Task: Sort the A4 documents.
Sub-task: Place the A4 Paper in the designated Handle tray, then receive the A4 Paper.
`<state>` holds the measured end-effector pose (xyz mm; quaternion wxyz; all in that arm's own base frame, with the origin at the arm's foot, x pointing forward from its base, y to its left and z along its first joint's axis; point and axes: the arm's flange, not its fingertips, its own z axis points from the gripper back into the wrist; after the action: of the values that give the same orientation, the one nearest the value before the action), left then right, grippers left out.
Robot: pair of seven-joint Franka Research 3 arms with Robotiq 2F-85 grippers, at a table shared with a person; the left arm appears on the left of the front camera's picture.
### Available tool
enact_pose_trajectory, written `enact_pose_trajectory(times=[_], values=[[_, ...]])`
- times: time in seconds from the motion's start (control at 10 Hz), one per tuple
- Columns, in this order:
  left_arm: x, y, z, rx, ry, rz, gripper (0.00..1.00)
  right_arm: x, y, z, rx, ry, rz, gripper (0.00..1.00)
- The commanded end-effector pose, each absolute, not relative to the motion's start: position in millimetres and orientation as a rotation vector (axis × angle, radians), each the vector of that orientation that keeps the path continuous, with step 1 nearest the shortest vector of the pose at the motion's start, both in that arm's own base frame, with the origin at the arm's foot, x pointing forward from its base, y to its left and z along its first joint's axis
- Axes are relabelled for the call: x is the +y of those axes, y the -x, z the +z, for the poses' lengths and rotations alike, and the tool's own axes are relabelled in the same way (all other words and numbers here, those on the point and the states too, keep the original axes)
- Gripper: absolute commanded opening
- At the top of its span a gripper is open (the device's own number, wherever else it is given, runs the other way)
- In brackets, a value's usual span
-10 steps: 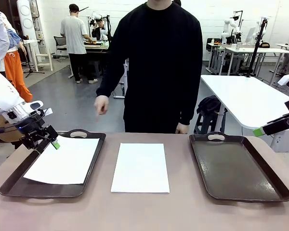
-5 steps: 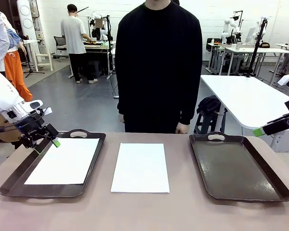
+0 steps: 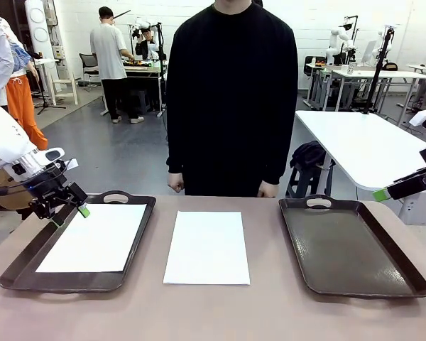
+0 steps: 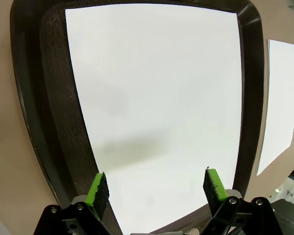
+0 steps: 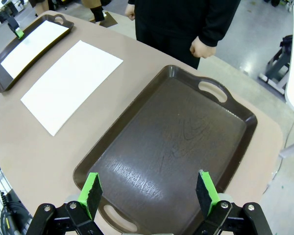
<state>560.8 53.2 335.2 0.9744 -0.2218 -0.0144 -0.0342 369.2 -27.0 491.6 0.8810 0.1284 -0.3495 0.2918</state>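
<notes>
One A4 document (image 3: 92, 238) lies flat in the left brown tray (image 3: 136, 245). My left gripper (image 3: 69, 215) hovers open over that tray's far left corner with nothing between its green pads. The left wrist view looks down on this sheet (image 4: 157, 98) between the open left gripper (image 4: 157, 183). A second A4 document (image 3: 207, 246) lies on the bare table between the trays, also seen as a sheet (image 5: 71, 83) in the right wrist view. My right gripper (image 5: 149, 191) is open above the empty right tray (image 5: 176, 142), off the table's right edge (image 3: 382, 193).
The empty right tray (image 3: 351, 245) has handles at both ends. A person in black stands at the far edge, hands (image 3: 175, 183) hanging at the sides. A white table (image 3: 362, 145) stands behind on the right.
The sheet in the left tray has settled from skewed to straight and flat. The person's hand has dropped from over the table to the side. My left gripper has not moved.
</notes>
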Motion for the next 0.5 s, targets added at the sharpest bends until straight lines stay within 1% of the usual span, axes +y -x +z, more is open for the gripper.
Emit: enact_pose_trajectory(times=[0.0,0.4], values=[[55.6,-560.6,335.1,-0.032,0.444,-0.078,1.0,-26.8,-369.3,490.6,-0.729,-0.279,0.608,1.0],[55.6,-560.6,335.1,-0.032,0.444,-0.078,1.0,-26.8,-369.3,490.6,-0.729,-0.279,0.608,1.0]])
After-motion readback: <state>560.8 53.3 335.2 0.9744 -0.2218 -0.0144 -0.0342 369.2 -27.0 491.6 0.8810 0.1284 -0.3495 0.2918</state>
